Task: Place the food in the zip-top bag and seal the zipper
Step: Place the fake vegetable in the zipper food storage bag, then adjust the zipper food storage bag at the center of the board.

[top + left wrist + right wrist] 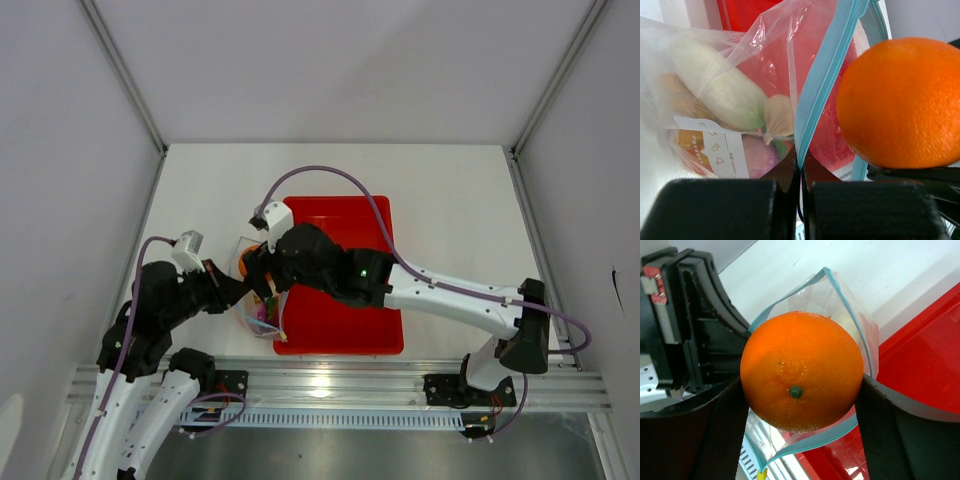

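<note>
1. One piece is in hand: your right gripper is clamped on the orange, one finger on either side of it, stem dimple facing the wrist camera.
2. Just beyond the orange, straight ahead of the fingers, the blue zipper loops round it. The mouth stands open, and its long axis seems to run crosswise to the line between your fingers.
3. From the left wrist view, the orange sits between the two lips, at the opening and not yet down in the bag.
4. Beside the orange, at the left side of the mouth, your left gripper is pinched together on one zipper lip and holds it up. It is the nearer arm to the bag; the right is the nearer to the orange.
5. Deeper in, past the lips, lie the radish, the garlic and the onion. I judge there is room above them, though the film is floppy and may fold in.
6. Farther out, beneath and to the right, is the red tray on the white table.
</note>
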Motion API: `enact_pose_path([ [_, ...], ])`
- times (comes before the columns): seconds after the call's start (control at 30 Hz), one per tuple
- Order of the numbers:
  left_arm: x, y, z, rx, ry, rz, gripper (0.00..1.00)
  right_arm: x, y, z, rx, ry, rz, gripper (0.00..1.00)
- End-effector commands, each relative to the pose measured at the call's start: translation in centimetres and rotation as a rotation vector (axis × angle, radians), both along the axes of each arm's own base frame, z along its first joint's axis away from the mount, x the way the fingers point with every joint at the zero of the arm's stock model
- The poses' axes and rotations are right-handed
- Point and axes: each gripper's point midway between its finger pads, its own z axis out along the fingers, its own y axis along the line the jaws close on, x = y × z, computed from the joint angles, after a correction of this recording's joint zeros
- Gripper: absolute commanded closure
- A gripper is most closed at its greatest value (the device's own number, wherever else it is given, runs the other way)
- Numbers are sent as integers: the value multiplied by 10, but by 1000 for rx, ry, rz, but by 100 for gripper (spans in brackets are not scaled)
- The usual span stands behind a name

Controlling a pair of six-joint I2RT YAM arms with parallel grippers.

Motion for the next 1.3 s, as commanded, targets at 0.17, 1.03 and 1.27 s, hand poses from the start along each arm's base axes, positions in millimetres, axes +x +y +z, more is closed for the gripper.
enact_pose_path([
  [0.17, 0, -2, 5, -6, -28, -20, 99, 16, 10, 16, 14, -15, -62, 1],
  [1.03, 8, 6, 21, -48, -42, 90, 99, -85, -62, -42, 160, 15, 196, 13],
  [1.27, 8, 4, 25, -69, -33, 87, 100, -99, -29, -52, 214, -21, 169, 29],
])
